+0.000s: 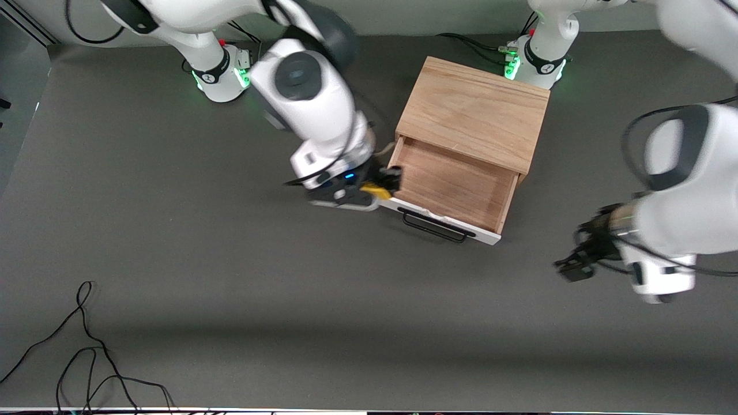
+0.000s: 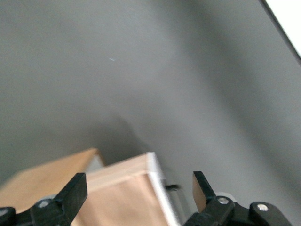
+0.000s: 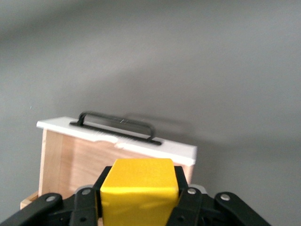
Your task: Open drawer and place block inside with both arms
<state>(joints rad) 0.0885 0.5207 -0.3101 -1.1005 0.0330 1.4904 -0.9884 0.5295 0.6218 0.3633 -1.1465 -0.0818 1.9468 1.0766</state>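
The light oak cabinet (image 1: 473, 112) stands mid-table with its drawer (image 1: 450, 184) pulled open, white front and black bar handle (image 1: 432, 227) toward the front camera. The drawer's wood interior is bare. My right gripper (image 1: 387, 181) is shut on the yellow block (image 1: 375, 189) and holds it over the drawer's corner at the right arm's end. In the right wrist view the block (image 3: 139, 188) sits between the fingers, with the drawer's front (image 3: 117, 139) past it. My left gripper (image 1: 571, 270) is open and empty over the table toward the left arm's end, apart from the drawer (image 2: 122, 193).
Loose black cables (image 1: 86, 357) lie on the grey table near the front camera at the right arm's end. The green-lit arm bases (image 1: 222, 72) (image 1: 533, 60) stand at the back, the left arm's one close to the cabinet.
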